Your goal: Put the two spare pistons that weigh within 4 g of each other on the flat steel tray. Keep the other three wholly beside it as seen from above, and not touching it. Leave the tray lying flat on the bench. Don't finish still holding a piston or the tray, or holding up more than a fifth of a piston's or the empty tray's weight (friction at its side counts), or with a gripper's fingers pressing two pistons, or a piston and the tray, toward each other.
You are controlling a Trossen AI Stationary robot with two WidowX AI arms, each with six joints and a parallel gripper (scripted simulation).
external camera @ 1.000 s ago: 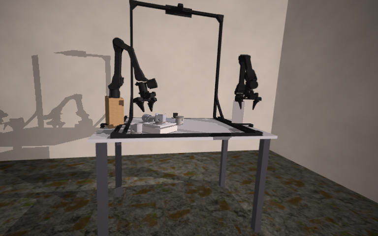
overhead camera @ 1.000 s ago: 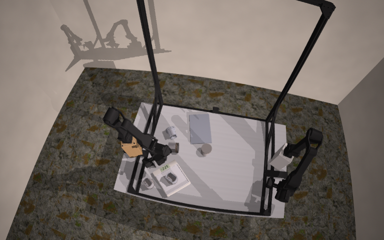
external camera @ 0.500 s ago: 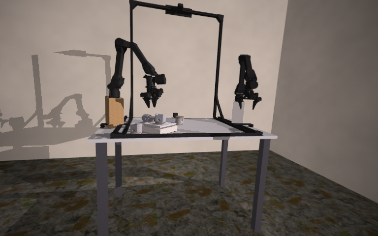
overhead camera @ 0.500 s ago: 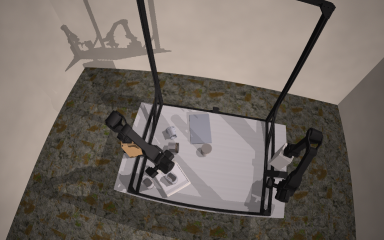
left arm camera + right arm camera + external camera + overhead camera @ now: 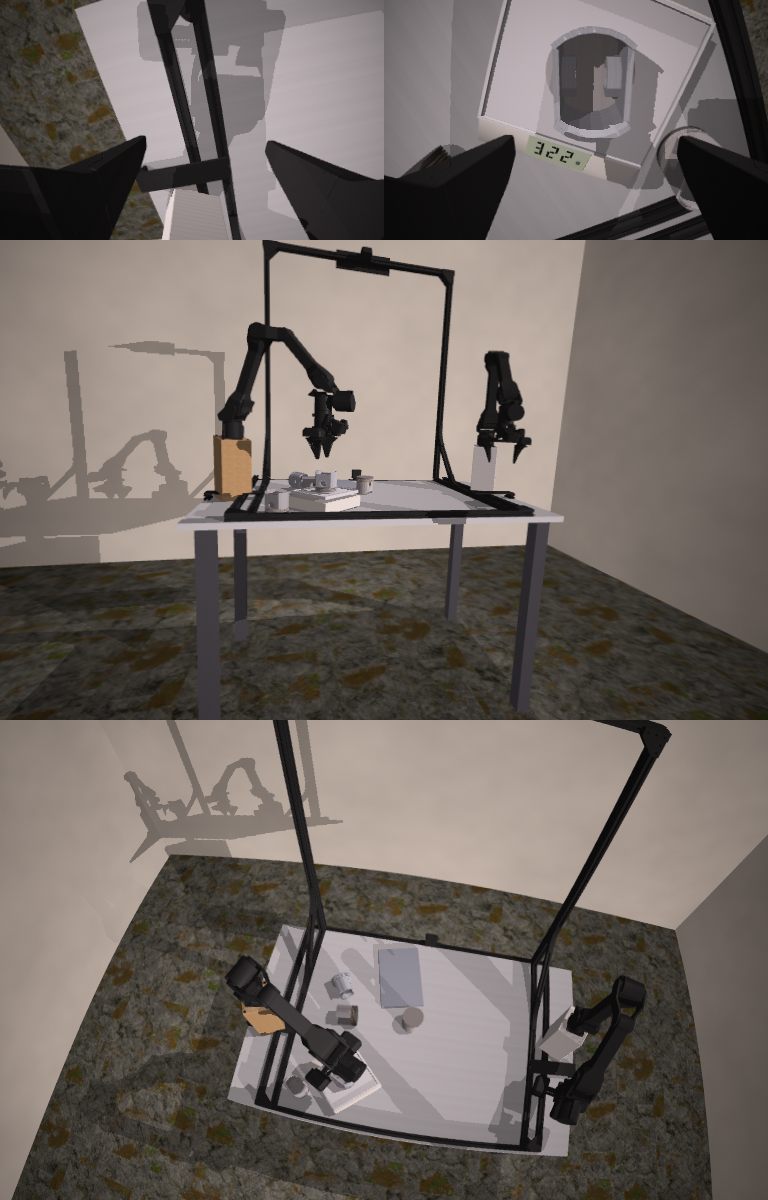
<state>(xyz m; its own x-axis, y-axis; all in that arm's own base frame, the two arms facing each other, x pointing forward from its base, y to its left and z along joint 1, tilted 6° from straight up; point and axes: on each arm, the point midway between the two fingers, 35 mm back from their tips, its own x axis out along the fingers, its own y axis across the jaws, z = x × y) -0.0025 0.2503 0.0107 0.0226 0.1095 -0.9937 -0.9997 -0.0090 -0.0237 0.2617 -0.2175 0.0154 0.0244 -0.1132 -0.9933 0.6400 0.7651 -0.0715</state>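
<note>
At lower left of the top view, the right gripper (image 5: pixel 334 1081) (image 5: pixel 322 457) (image 5: pixel 596 145), spread and empty, hovers above the scale (image 5: pixel 359 1098) (image 5: pixel 340 503) (image 5: pixel 519 55); best centre it over the piston (image 5: pixel 348 1084) (image 5: pixel 325 480) (image 5: pixel 594 132) before descending.

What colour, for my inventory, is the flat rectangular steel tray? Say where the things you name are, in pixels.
The tray (image 5: pixel 400 977) is blue-grey; it shows best in the top view.

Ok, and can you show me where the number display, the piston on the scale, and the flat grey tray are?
Number display (image 5: pixel 558 153): right wrist view, on its lit face.
Piston on the scale (image 5: pixel 325 479) (image 5: pixel 593 132): exterior and right wrist views, on its side wall.
Flat grey tray (image 5: pixel 400 978): top view, mid-surface.
</note>
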